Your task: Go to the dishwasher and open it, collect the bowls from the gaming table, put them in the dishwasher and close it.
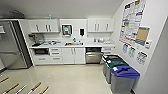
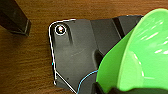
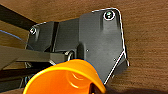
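The dishwasher sits under the counter at the far wall, right of the white cabinet doors. A dark band shows above its steel front, and I cannot tell whether the door is ajar. In the left wrist view the lime-green bowl looms large, my left gripper shut on its rim at the picture's edge. The small orange bowl is seen close up in the right wrist view, held at its rim by my right gripper. The gaming table is partly in view at the lower left of the head view.
Three bins stand along the right wall, with a blue lid nearest, then a green and a black one. A steel fridge is at the left. Rods with wooden handles poke in at the lower left. Pale floor lies between me and the cabinets.
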